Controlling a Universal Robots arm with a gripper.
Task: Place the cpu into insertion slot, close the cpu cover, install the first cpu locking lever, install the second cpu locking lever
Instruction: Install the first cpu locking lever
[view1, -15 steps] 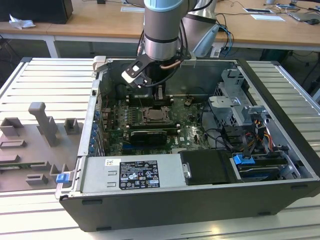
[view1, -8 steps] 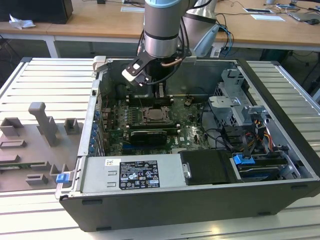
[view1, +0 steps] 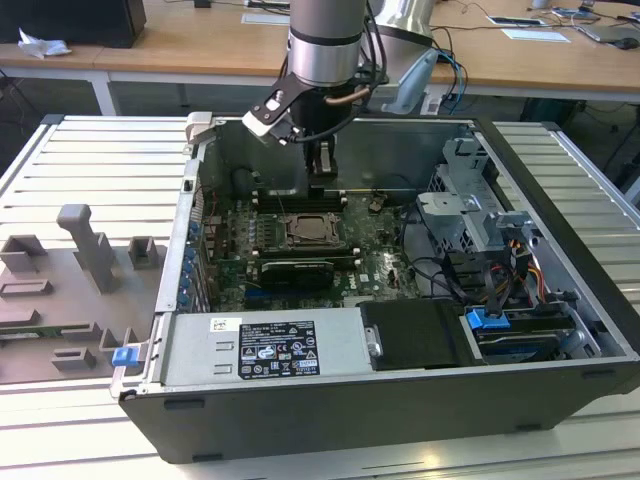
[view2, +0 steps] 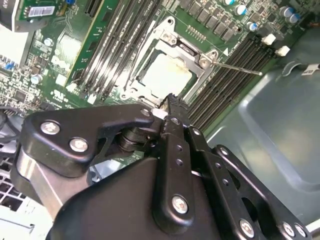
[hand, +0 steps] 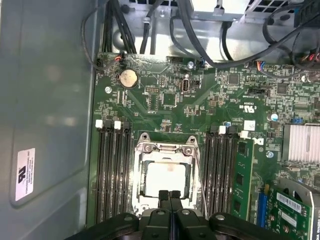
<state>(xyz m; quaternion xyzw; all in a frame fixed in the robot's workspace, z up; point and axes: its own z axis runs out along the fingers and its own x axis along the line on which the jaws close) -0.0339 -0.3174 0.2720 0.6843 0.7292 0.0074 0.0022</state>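
gripper (hand: 170, 195): fingers clenched together, empty, at insertion slot (hand: 145, 141) edge | cpu (hand: 165, 180): seated in that slot, cpu cover (hand: 165, 156) down over it | handling (judged): light, rigid, fragile; grip edges only

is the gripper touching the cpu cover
Cannot tell. In the first wrist view the tip of the shut gripper overlaps the edge of the cpu cover, but whether it rests there or hovers is unclear.
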